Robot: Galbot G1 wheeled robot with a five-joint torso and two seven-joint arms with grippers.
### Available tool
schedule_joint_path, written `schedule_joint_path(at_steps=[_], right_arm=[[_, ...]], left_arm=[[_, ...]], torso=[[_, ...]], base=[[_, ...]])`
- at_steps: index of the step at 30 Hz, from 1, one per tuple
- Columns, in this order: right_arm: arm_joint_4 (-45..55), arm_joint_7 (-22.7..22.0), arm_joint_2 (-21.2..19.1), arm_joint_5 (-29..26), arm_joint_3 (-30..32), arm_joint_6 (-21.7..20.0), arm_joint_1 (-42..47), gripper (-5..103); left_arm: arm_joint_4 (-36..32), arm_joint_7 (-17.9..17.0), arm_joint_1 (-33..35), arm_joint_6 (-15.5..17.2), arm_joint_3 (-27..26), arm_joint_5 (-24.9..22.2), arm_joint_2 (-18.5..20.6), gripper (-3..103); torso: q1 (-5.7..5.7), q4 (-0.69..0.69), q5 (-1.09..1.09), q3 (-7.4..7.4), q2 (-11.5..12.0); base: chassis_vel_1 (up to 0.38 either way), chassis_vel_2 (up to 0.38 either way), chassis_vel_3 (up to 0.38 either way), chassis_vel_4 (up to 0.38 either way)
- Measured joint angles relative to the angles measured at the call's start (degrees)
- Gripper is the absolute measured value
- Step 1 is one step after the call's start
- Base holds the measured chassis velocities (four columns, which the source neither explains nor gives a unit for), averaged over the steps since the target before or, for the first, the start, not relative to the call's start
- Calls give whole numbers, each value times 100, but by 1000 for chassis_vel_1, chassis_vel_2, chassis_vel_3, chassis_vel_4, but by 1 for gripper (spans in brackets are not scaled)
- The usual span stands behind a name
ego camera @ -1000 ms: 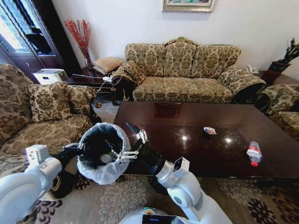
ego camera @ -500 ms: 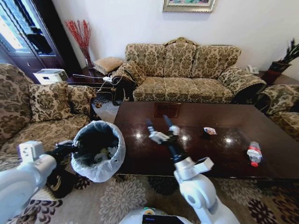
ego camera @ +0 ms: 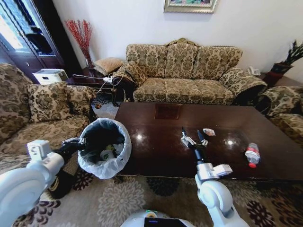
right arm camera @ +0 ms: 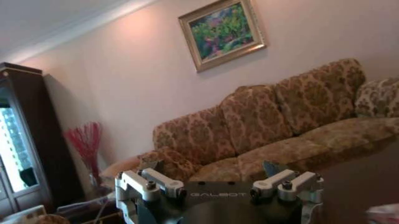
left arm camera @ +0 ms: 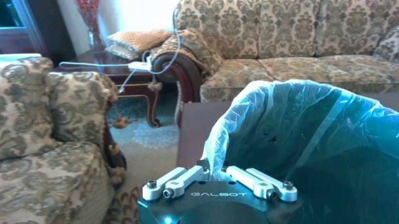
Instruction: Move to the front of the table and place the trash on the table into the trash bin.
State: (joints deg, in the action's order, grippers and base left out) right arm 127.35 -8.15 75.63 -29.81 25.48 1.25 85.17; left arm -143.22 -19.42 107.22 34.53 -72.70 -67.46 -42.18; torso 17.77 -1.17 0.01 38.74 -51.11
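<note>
One bottle (ego camera: 252, 154), one wrapper (ego camera: 209, 132), one bin (ego camera: 103, 150).

My arms are glossy white rounded shells that narrow to black wrists. My left gripper (left arm camera: 218, 179) and right gripper (right arm camera: 221, 186) each have a black base lettered GALBOT, silver-white linkage bars with dark screws, and slim dark fingers (ego camera: 183, 132).

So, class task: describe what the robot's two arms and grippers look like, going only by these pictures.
Both arms have smooth white rounded shells ending in black wrist sections. The right gripper has dark fingers on silver-white linkages. The left gripper has the same pale metal linkage bars with bolts on a black base lettered GALBOT.
</note>
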Motion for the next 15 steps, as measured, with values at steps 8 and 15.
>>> schedule_joint_path(at_steps=[8, 15], right_arm=[[-610, 2, -8, -9, 113, 9, -353, 100], [-1297, 0, -38, -8, 149, 14, -838, 100]], left_arm=[[-1, -19, -49, -33, 59, 88, -87, 1], [-1, -53, -37, -91, 168, 487, -347, 1]], torso=[[-1, 0, 1, 0, 0], [0, 1, -2, 0, 0]], base=[[-241, -298, 240, 300], [-326, -355, 342, 345]])
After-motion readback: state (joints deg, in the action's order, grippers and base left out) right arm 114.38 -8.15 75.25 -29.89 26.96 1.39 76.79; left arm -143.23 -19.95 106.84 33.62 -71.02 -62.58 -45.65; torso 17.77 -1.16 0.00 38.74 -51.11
